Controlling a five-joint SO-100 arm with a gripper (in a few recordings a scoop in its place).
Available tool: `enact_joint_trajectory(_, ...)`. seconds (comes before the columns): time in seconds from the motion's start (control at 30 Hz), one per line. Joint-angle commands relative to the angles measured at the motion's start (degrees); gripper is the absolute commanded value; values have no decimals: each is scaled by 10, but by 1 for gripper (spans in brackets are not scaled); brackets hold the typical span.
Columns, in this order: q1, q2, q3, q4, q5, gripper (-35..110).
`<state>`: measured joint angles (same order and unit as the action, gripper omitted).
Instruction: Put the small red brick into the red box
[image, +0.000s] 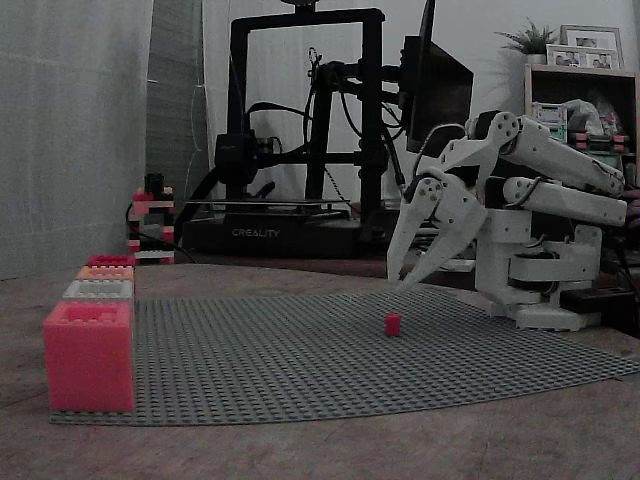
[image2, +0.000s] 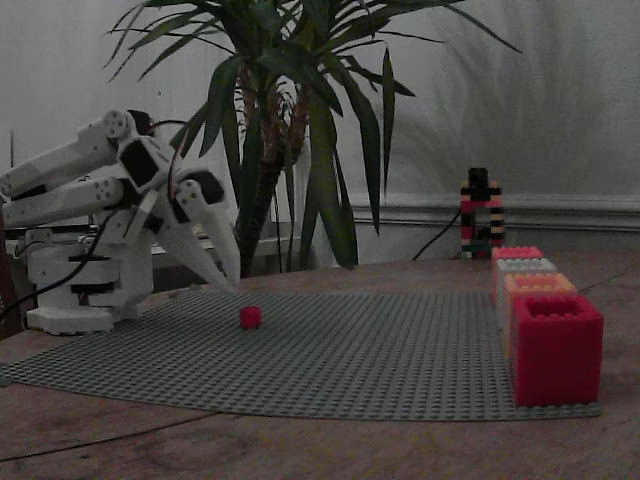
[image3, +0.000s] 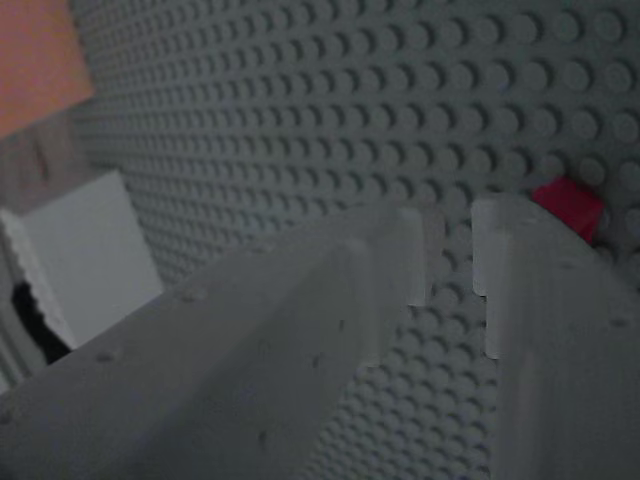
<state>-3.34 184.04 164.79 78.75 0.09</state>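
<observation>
The white pincer (image: 405, 283) hangs with its tips a little apart near the small red brick (image: 392, 323) on the grey studded mat (image: 330, 350), so next it should reach over, pinch it, and carry it to the red box (image2: 556, 347).

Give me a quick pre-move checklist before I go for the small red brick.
1. Brick free and reachable: ok. The small red brick sits alone on the grey baseplate.
2. End effector empty: ok. The end effector holds nothing; its tips stand slightly apart in the wrist view.
3. Alignment over brick: not ok. In the wrist view the brick lies beyond the right fingertip, not between the tips.
4. Opening wide enough for the brick: not ok.
5. Red box open and unobstructed: ok. The red box stands at the baseplate's edge, cavity open on top.
6. Path to box: ok, bare baseplate between.
</observation>
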Motion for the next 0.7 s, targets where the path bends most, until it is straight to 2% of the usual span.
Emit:
enact_joint_trajectory(0.0, -8, 4, -7, 17, 10, 0)
enact_joint_trajectory(0.67, -8, -12, -10, 9, 18, 0)
